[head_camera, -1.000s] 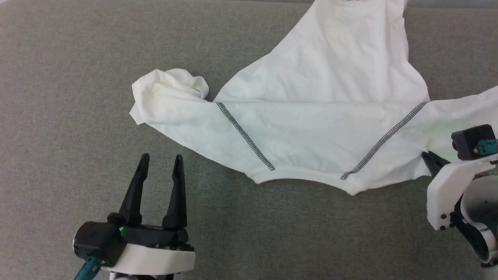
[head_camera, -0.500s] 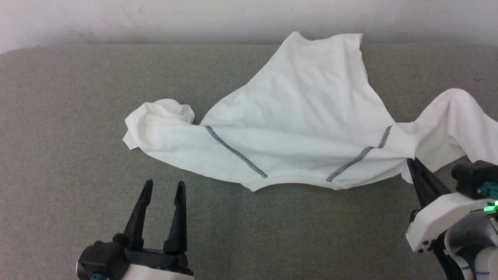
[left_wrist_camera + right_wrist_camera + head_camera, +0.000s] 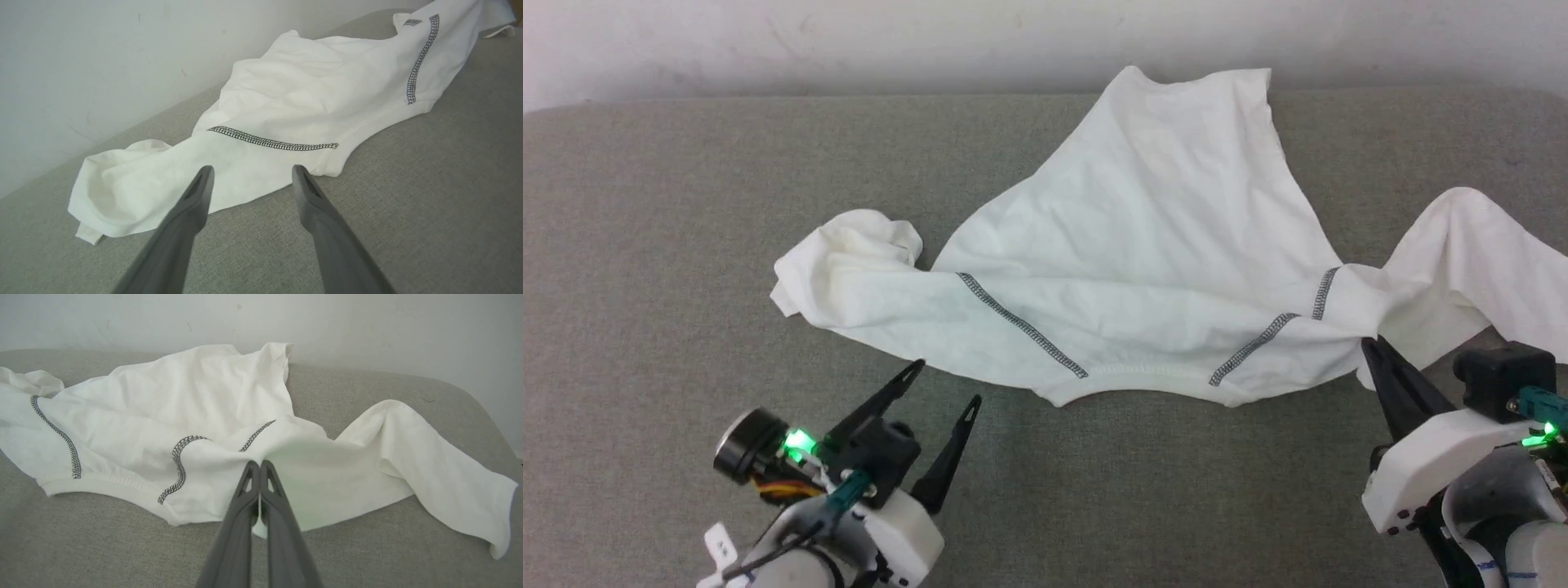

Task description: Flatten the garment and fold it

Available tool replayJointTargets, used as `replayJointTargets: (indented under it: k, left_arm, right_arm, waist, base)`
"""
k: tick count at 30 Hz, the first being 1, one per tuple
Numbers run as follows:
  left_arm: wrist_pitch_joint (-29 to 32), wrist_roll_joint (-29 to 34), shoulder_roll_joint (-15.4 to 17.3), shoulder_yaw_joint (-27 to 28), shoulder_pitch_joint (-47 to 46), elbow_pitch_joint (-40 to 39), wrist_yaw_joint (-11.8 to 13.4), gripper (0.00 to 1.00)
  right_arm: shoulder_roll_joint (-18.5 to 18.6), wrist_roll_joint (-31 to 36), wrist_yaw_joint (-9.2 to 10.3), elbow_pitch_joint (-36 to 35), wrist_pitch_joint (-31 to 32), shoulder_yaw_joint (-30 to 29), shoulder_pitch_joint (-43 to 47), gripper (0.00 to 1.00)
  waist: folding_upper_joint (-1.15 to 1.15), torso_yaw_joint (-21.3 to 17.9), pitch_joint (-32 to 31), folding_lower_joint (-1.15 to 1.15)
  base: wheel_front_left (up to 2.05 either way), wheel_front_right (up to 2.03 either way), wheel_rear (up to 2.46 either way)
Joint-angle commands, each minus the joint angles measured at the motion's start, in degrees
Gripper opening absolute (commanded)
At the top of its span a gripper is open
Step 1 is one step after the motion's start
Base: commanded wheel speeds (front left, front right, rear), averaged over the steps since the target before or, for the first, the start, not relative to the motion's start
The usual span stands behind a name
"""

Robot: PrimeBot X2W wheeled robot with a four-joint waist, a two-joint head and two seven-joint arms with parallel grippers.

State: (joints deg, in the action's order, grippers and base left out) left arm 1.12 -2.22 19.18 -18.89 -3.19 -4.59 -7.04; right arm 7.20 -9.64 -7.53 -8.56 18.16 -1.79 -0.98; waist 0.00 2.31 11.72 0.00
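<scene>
shirt (image 3: 1160, 245): white, spread over the centre and right of the head view on a grey cushion (image 3: 645, 204); one sleeve is bunched at centre left, the other humps up at the right edge.
left gripper (image 3: 947, 382): lower left, jaws spread wide, tips close to the shirt's near edge; contact cannot be told.
right gripper (image 3: 1368, 343): lower right, jaws pressed together, pinching the shirt where body meets sleeve.
wall (image 3: 768, 41): pale, along the top.
</scene>
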Motion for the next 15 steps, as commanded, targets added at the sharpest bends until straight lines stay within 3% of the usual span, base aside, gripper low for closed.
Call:
replayJointTargets:
  k: [1,4,8,15]
  left_arm:
    - [1.35,0.53,1.53,-2.16,-2.75,0.75,-0.38,1.0]
    - [5.36,0.76,6.93,-9.99,-8.73,3.33,-0.42,1.0]
    - [8.15,-0.67,11.37,-17.02,-15.51,6.56,-0.43,1.0]
    - [7.28,-2.33,12.12,-20.04,-21.12,11.95,-0.44,1.0]
  right_arm:
    - [0.26,-0.03,0.04,-0.24,0.15,0.3,-0.88,0.0]
    - [0.56,-0.04,0.04,-0.47,0.35,1.25,-2.03,0.0]
    - [1.05,-0.19,0.04,-0.47,0.35,2.59,-3.79,0.0]
    - [1.59,-0.48,0.04,-0.31,0.21,3.86,-5.36,0.0]
  waist:
    - [0.0,0.27,1.39,0.0]
    - [0.0,-0.02,2.99,0.0]
    - [0.0,-0.74,4.89,0.0]
    - [0.0,-1.97,6.93,0.0]
  base:
    - [0.0,0.0,0.0]
    - [0.0,0.0,0.0]
    - [0.0,0.0,0.0]
    - [0.0,0.0,0.0]
